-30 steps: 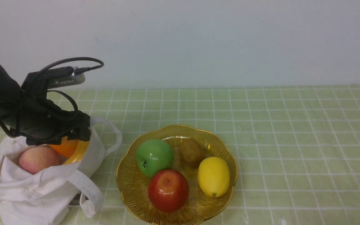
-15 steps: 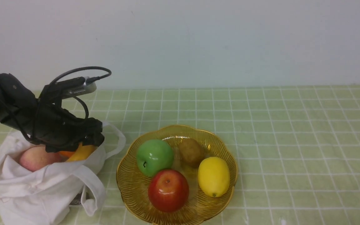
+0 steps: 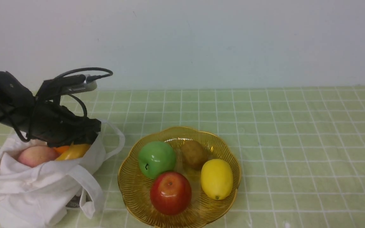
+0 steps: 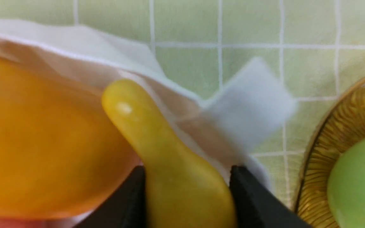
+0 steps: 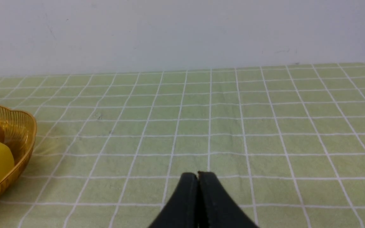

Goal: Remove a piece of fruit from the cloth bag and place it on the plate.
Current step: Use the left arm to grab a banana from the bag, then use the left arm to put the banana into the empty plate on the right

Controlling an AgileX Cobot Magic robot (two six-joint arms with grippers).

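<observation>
The white cloth bag (image 3: 43, 186) sits at the front left, mouth open. My left gripper (image 3: 86, 137) reaches into the mouth and is shut on the yellow banana (image 3: 73, 152). In the left wrist view the banana (image 4: 166, 155) is pinched between both black fingers (image 4: 128, 199), next to an orange fruit (image 4: 43, 142), with the bag's edge (image 4: 84, 44) behind. The amber scalloped plate (image 3: 128, 190) stands right of the bag; its rim shows in the left wrist view (image 4: 315, 164). My right gripper (image 5: 197, 174) is shut and empty over the tablecloth, out of the front view.
A pink peach-like fruit (image 3: 35, 155) lies in the bag. The plate holds a green apple (image 3: 156, 159), a red apple (image 3: 170, 192), a lemon (image 3: 216, 179) and a brown kiwi (image 3: 194, 153). The green checked cloth (image 3: 296, 142) stretches to the right. A wall stands behind.
My left gripper moved right and down into the bag's mouth, then closed on the banana. The bag's rim shifted with it. The right arm has not moved.
</observation>
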